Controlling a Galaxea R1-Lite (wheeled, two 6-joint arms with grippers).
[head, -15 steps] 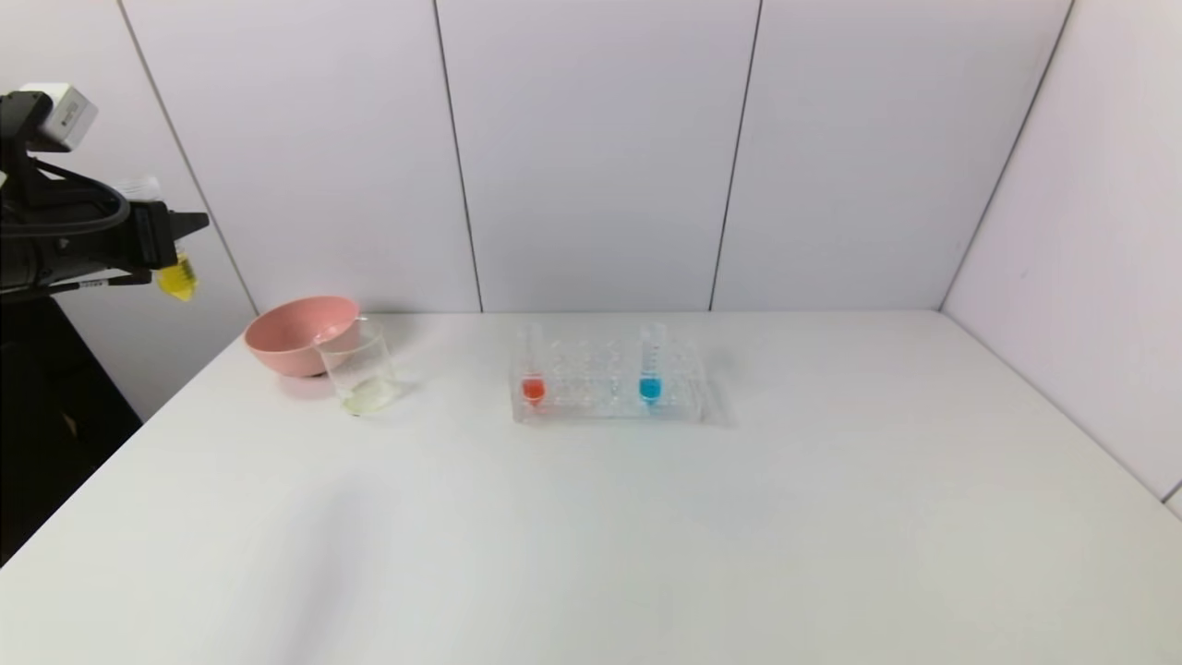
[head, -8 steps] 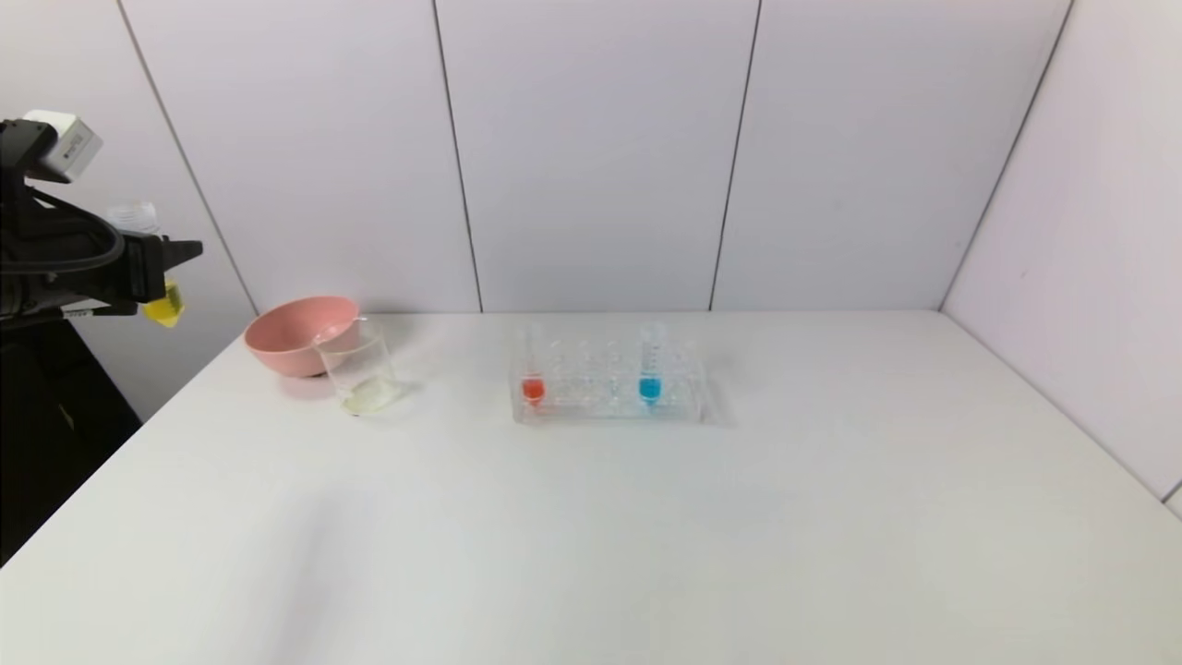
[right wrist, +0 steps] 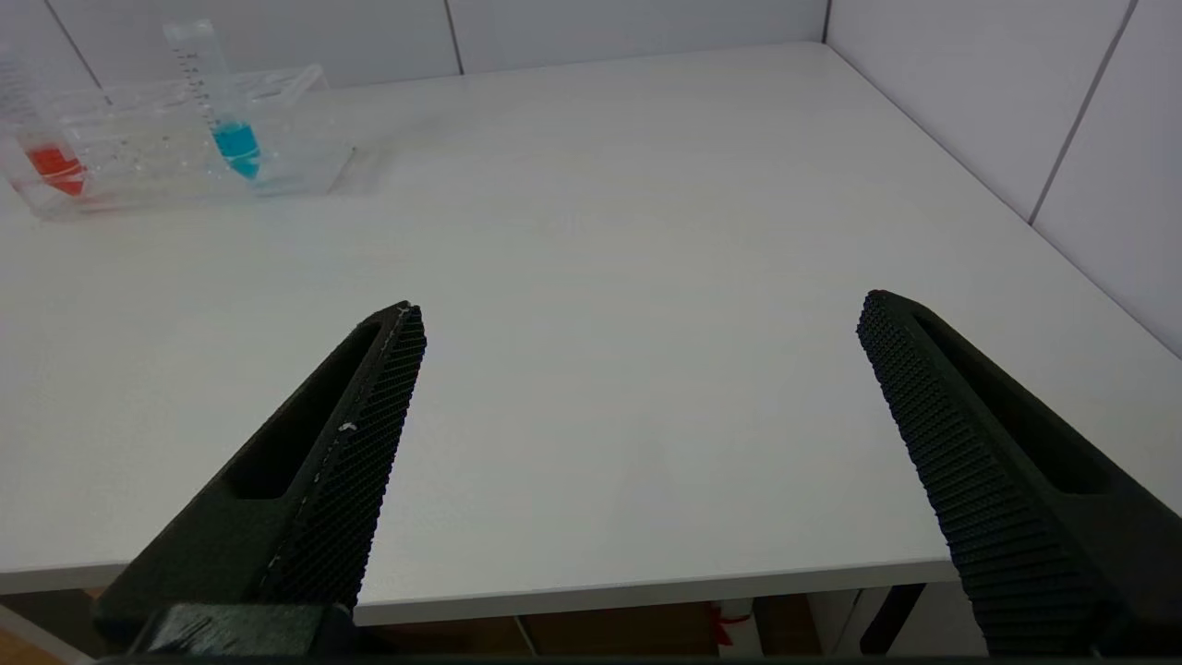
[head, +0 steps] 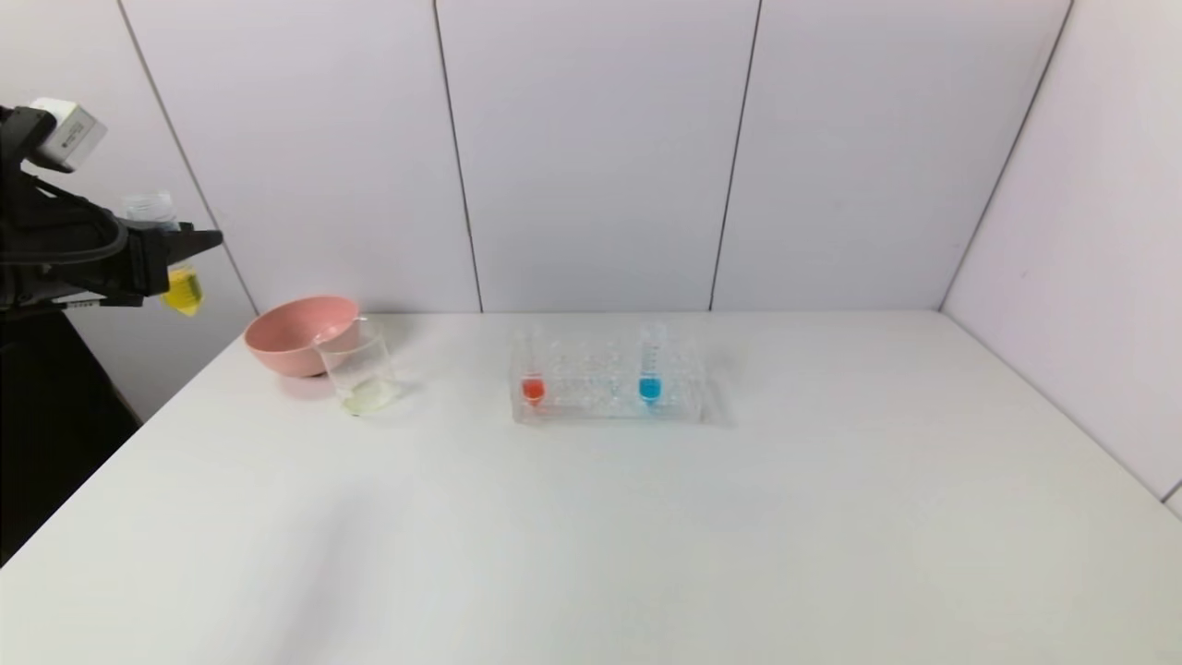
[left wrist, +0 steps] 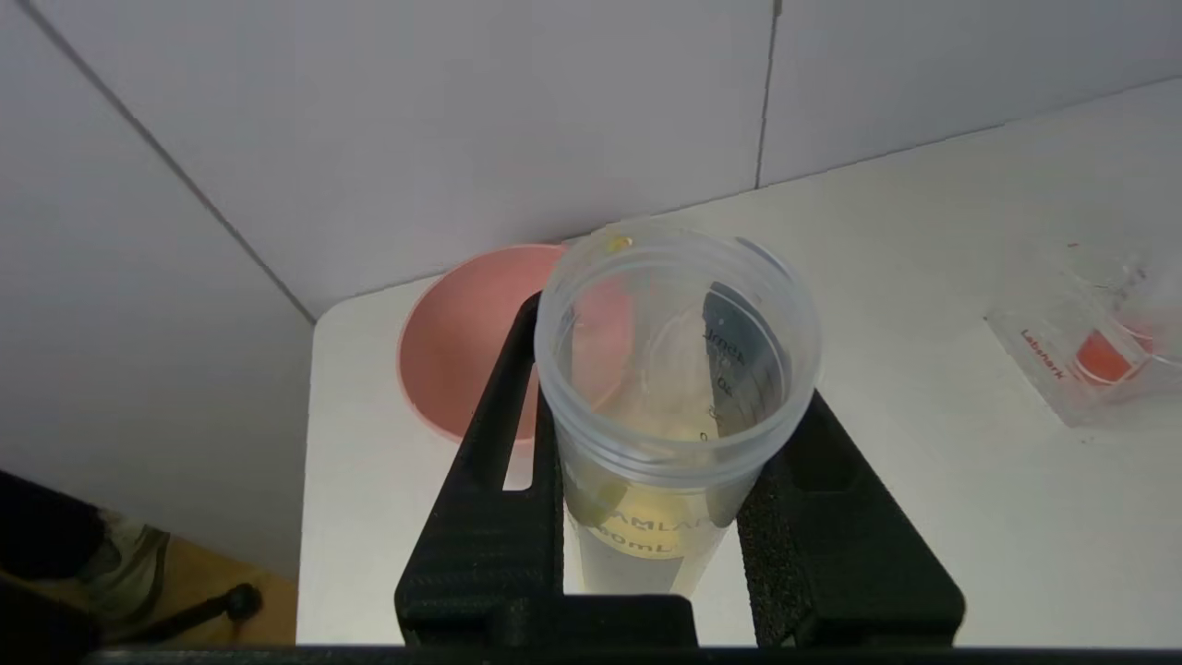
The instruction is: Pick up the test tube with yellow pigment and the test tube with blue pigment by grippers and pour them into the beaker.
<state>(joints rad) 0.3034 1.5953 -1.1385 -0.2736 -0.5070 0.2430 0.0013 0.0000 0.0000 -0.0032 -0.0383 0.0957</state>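
My left gripper [head: 180, 251] is shut on the test tube with yellow pigment [head: 181, 288] and holds it upright, high in the air left of the table, off its left edge. In the left wrist view the black fingers [left wrist: 506, 517] clamp the tube [left wrist: 674, 351], whose open mouth faces the camera. The beaker [head: 358, 367] stands on the table in front of the pink bowl [head: 294, 332], with a little pale liquid at its bottom. The test tube with blue pigment [head: 651, 365] stands in the clear rack [head: 609, 397]; it also shows in the right wrist view [right wrist: 222, 102]. My right gripper [right wrist: 637, 369] is open and empty above the table's front edge.
A tube with red-orange liquid [head: 532, 369] stands at the rack's left end. The pink bowl touches the beaker's back. White wall panels close the back and right sides.
My left gripper dipped and then rose a little and shifted right with the yellow tube, which stayed upright. Nothing on the table moved.
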